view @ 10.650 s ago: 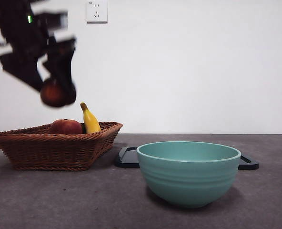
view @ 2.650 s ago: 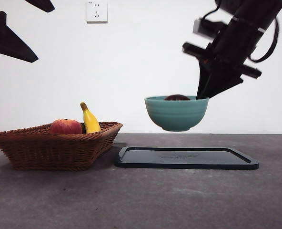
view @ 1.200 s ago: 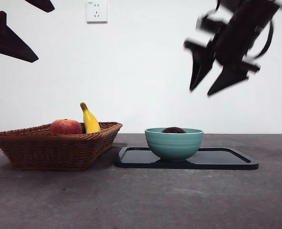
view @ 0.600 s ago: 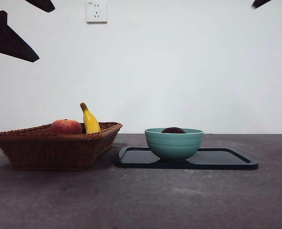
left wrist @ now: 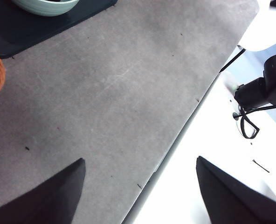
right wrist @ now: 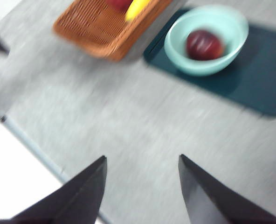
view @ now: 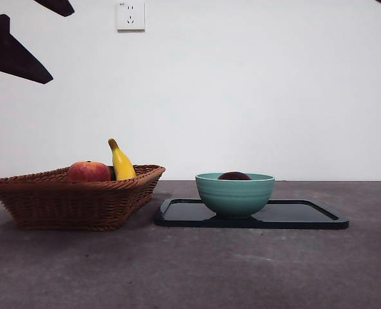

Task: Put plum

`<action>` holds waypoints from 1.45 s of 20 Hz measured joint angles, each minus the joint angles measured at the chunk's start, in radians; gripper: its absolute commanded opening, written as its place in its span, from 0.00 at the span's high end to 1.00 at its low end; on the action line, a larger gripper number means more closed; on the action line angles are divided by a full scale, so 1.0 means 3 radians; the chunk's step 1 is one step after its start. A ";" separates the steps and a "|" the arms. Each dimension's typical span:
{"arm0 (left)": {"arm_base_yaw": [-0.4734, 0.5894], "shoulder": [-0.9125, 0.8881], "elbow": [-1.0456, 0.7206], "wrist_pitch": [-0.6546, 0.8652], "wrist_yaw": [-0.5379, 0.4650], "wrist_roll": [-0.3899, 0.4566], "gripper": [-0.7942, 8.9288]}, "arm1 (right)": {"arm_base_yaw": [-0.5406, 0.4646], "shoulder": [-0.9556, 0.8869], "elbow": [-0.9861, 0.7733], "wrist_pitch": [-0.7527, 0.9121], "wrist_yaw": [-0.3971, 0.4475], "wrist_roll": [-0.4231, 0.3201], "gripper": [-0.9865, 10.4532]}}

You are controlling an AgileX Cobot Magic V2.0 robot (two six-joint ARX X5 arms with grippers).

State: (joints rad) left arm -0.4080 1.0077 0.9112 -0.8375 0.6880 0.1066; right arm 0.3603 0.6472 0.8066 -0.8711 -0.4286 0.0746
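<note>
From my feed, the plum (view: 234, 176) sits in the teal bowl (view: 235, 195), only its dark top showing over the rim. The bowl stands on the black tray (view: 306, 215), toward its left half. Just left of the tray is a wicker basket (view: 74, 201) holding a red-orange fruit (view: 89, 171) and an upright banana (view: 121, 161). All rest on the grey bench (view: 190, 270). I see black fingers (view: 13, 55) at the top left corner, and a wall socket (view: 130, 15) above.
</note>
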 measured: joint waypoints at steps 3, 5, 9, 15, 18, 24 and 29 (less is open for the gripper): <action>0.0000 0.0000 0.0000 0.0000 0.0000 0.0000 0.53 | 0.0000 -0.0153 -0.0209 -0.0004 -0.0046 0.0000 0.70; 0.0000 0.0000 0.0000 0.0000 0.0000 0.0000 0.53 | 0.0000 -0.0182 -0.0211 0.0033 -0.0047 0.0000 0.70; 0.0000 0.0000 0.0000 0.0000 0.0000 0.0000 0.53 | 0.0000 -0.0172 -0.0211 0.0041 -0.0047 0.0000 0.70; 0.0000 0.0000 0.0000 0.0000 0.0000 0.0000 0.53 | 0.0000 -0.0173 -0.0211 0.0045 -0.0047 0.0000 0.70; 0.0000 0.0000 0.0000 0.0045 0.0000 -0.0008 0.53 | 0.0000 -0.0173 -0.0211 0.0046 -0.0047 0.0000 0.70; -0.0177 0.0008 0.0028 0.0710 -0.0225 -0.0510 0.52 | 0.0000 -0.0173 -0.0211 0.0047 -0.0047 0.0001 0.70; -0.0413 0.0444 0.0598 0.0904 -0.0838 -0.0825 0.52 | 0.0000 -0.0173 -0.0211 0.0048 -0.0047 0.0001 0.70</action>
State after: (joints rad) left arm -0.5320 1.1408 1.0904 -0.5663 0.4366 -0.1410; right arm 0.3603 0.5953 0.7433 -0.8566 -0.4427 0.0750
